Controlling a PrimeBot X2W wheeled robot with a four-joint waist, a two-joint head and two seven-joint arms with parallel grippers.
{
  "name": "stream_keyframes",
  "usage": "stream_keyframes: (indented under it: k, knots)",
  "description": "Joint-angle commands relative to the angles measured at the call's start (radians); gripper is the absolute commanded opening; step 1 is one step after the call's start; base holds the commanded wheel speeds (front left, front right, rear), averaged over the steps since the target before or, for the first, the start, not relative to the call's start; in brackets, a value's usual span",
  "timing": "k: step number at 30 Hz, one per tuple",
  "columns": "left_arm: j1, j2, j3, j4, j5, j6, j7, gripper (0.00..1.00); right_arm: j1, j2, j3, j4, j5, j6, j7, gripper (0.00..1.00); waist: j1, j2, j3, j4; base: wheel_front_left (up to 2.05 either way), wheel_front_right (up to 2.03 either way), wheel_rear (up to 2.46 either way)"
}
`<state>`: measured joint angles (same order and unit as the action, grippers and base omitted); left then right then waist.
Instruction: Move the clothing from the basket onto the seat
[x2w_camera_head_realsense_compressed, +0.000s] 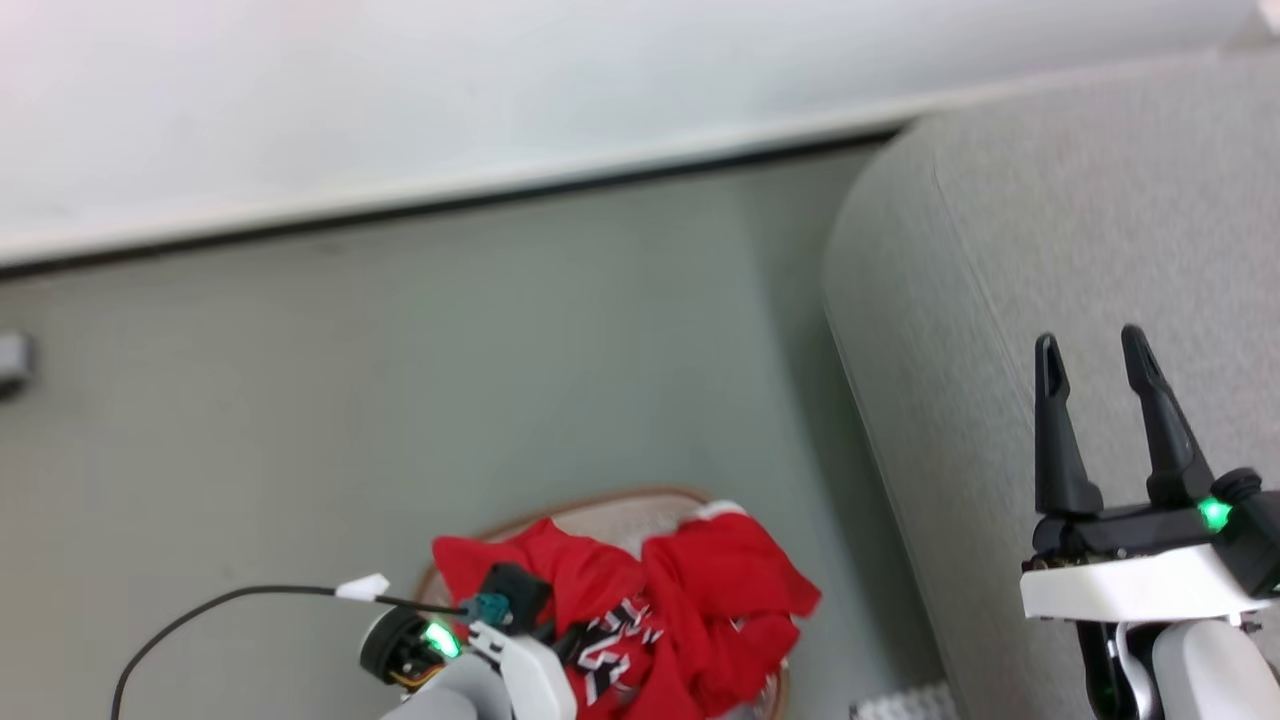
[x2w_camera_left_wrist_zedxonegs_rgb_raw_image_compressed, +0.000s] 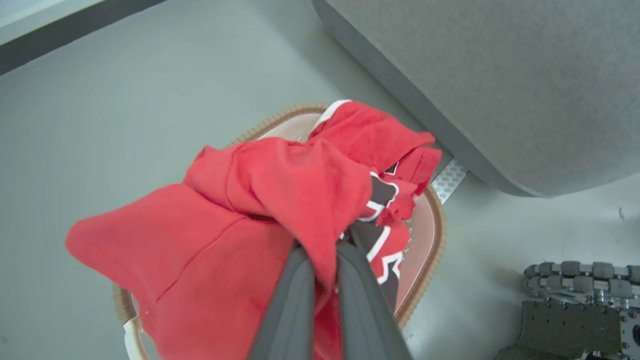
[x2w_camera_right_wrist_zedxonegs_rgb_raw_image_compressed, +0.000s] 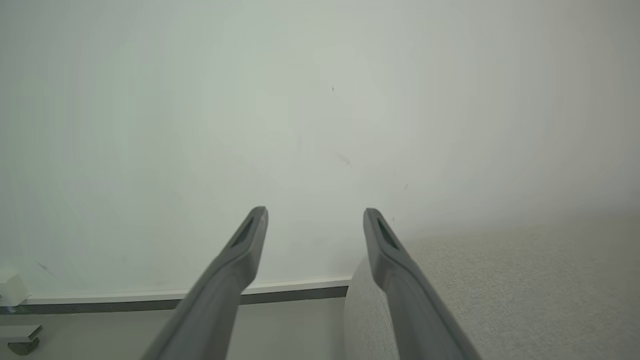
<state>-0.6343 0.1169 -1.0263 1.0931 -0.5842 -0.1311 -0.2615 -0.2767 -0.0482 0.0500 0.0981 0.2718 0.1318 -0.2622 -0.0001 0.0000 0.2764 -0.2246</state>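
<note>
Clothing (x2w_camera_left_wrist_zedxonegs_rgb_raw_image_compressed: 240, 210) — pinched by left hand (x2w_camera_left_wrist_zedxonegs_rgb_raw_image_compressed: 325, 250) | over basket (x2w_camera_left_wrist_zedxonegs_rgb_raw_image_compressed: 440, 235) | right hand (x2w_camera_head_realsense_compressed: 1090, 342) spread

The clothing (x2w_camera_left_wrist_zedxonegs_rgb_raw_image_compressed: 280, 185) is red with white trim and black, white-outlined numerals; the basket (x2w_camera_left_wrist_zedxonegs_rgb_raw_image_compressed: 442, 235) rim brown; the seat (x2w_camera_left_wrist_zedxonegs_rgb_raw_image_compressed: 500, 75) light grey.

a home-like room (upholstered seat (x2w_camera_head_realsense_compressed: 1050, 230), laundry basket (x2w_camera_head_realsense_compressed: 620, 494))

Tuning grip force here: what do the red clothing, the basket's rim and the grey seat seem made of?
The clothing looks like soft, matte knit fabric, perhaps fleece: it bunches in loose folds. The basket has a brown rim with a braided texture, wicker or moulded plastic, unclear. The seat wears matte light grey woven upholstery with a grainy weave.
</note>
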Motion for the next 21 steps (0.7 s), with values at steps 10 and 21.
stream_keyframes:
  k: [10,21]
  knots:
    - [0.128,0.070,0.221,-0.366,-0.012,0.024,-0.004,0.00,0.078,-0.002,0.021,0.031,-0.018,-0.002,-0.002,1.00,0.0001,0.0000,-0.200,0.104,0.00,0.00,0.00]
    - [0.185,0.108,0.374,-0.685,0.003,0.038,-0.003,0.00,0.123,-0.002,0.057,0.051,0.004,-0.002,-0.002,1.00,0.0001,0.0000,-0.270,0.143,0.00,0.00,0.00]
